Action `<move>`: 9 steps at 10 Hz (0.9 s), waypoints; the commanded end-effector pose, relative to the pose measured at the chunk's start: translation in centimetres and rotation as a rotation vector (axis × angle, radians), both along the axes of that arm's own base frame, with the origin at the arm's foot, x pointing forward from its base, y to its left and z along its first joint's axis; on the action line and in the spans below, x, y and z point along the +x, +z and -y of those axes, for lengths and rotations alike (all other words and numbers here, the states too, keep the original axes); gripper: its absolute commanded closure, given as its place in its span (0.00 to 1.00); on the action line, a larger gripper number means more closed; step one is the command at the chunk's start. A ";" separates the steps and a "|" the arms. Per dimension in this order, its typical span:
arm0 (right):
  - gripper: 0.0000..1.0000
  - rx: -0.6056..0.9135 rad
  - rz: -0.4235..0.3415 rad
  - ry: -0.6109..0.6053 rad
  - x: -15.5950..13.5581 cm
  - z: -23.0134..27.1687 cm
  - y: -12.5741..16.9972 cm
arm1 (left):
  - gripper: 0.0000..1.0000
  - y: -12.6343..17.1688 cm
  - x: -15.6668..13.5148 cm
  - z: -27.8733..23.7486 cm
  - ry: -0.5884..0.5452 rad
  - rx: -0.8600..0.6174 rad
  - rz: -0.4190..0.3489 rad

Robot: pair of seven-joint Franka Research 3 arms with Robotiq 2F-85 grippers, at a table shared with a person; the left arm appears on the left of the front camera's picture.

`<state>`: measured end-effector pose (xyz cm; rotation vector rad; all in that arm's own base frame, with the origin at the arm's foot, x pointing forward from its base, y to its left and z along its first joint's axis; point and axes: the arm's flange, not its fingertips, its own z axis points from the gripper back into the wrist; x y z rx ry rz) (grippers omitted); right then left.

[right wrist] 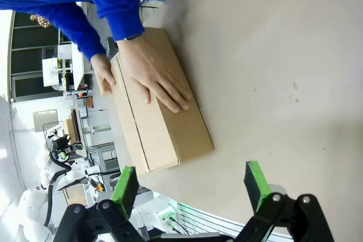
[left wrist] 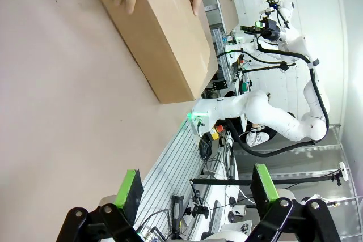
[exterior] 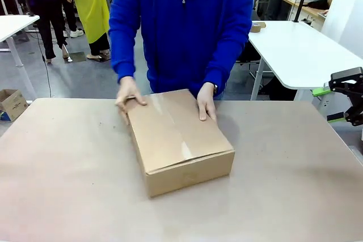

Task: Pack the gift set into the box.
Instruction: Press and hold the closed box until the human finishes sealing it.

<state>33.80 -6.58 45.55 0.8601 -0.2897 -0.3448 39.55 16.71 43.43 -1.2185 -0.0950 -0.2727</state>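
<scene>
The box (exterior: 176, 140) lies shut on the middle of the table, its flaps folded flat and a seam running along the top. The person in a blue top rests one hand (exterior: 129, 96) on its far left corner and the other hand (exterior: 206, 105) on its far right edge. The gift set is hidden. My left gripper (left wrist: 195, 188) is open and empty, well away from the box (left wrist: 164, 43). My right gripper (right wrist: 190, 182) is open too, holding nothing, well away from the box (right wrist: 159, 128). It hangs off the table's right edge (exterior: 332, 105).
The brown table top (exterior: 68, 185) is bare around the box. A white table (exterior: 300, 49) stands behind at the right. A small printed carton (exterior: 11, 103) sits on the floor at the far left. Other people stand in the background.
</scene>
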 end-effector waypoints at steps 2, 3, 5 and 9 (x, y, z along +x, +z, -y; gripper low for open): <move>0.00 0.011 -0.006 -0.004 -0.2 -0.1 0.1 | 0.00 0.0 -0.3 0.0 0.002 0.009 0.006; 0.00 0.011 -0.006 -0.004 -0.2 -0.1 0.1 | 0.00 0.0 -0.3 0.0 0.002 0.009 0.006; 0.00 0.011 -0.006 -0.004 -0.2 -0.1 0.1 | 0.00 0.0 -0.3 0.0 0.002 0.009 0.006; 0.00 -0.319 0.311 0.387 5.3 -12.2 2.4 | 0.00 1.0 4.0 11.0 -0.537 0.172 0.437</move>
